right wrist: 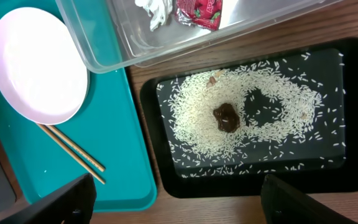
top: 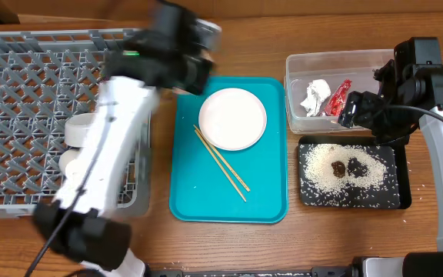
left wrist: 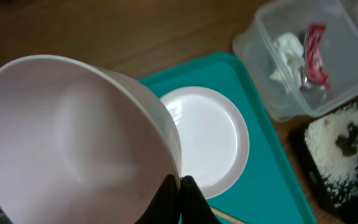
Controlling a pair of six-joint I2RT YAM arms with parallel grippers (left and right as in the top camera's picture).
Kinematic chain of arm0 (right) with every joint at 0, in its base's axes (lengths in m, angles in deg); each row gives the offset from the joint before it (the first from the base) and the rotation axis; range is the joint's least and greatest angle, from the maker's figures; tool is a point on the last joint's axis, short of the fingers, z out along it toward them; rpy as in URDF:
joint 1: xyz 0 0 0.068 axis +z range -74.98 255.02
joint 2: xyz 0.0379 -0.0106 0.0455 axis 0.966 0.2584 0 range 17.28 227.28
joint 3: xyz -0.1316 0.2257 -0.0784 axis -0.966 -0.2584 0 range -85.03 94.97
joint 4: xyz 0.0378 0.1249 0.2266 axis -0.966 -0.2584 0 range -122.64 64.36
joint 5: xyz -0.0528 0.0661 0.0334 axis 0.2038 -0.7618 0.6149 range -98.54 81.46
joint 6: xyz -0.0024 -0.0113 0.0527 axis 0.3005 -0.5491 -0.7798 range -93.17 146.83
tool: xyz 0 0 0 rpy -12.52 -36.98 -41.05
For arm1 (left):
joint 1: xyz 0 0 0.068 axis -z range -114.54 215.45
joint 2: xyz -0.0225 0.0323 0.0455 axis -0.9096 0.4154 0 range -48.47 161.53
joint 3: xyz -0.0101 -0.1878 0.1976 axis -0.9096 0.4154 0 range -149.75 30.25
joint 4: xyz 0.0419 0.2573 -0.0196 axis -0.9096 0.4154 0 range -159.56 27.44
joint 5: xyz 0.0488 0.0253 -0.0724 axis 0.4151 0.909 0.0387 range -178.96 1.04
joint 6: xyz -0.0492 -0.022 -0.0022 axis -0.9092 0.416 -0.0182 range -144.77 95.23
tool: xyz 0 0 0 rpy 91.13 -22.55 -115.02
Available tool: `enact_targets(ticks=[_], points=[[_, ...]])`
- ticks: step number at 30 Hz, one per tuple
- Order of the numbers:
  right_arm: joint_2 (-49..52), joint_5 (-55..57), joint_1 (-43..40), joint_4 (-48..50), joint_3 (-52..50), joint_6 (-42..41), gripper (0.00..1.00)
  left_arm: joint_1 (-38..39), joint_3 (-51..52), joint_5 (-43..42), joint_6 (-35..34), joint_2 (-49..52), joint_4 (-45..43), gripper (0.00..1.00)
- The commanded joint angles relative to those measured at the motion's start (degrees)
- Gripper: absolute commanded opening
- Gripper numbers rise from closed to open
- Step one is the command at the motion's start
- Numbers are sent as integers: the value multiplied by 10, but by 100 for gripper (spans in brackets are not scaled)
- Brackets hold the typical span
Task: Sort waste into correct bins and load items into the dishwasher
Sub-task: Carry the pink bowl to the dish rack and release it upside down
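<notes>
— Which way is the rack lying from my left claw?

— The large square grey plastic dish rack (top: pixel 21 85) is sitting on the wooden counter (top: pixel 360 246), to your left of that claw. Two pale pieces are showing by its right wall, and the lattice further left is lying bare. Your left claw (left wrist: pixel 179 191) is pinching shut on the rim of the round white-inside bowl (left wrist: pixel 73 137), holding it tilted near the rack's far right corner. That arm is much the nearer one.

— And going rightward?

— The round pinkish-white plate (top: pixel 233 117) and the thin wooden chopsticks (top: pixel 221 163), running diagonally, are waiting on the teal tray (top: pixel 198 200). Your right claw (right wrist: pixel 179 202) is standing wide, gripping nothing, over the shallow black tray (right wrist: pixel 353 124).
</notes>
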Motion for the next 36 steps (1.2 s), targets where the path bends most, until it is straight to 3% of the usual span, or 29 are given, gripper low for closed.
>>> enact_targets(ticks=[1, 8, 16, 24, 33, 35, 36], points=[[-2, 3, 2, 1, 11, 1, 86, -86, -3, -162, 27, 5, 4, 4], [-2, 3, 2, 1, 11, 1, 86, -244, -3, -338, 49, 52, 4, 4], [-2, 3, 2, 1, 11, 1, 86, -348, -3, -497, 72, 132, 5, 4], [-2, 3, 2, -6, 11, 1, 86, -407, -3, -569, 72, 214, 0, 4], [-2, 3, 2, -5, 11, 0, 86, -466, -3, -574, 77, 243, 18, 4], [-2, 3, 2, -5, 11, 0, 86, -479, -3, -574, 76, 243, 25, 13], [-2, 3, 2, -5, 11, 0, 86, -487, -3, -574, 76, 243, 29, 29]])
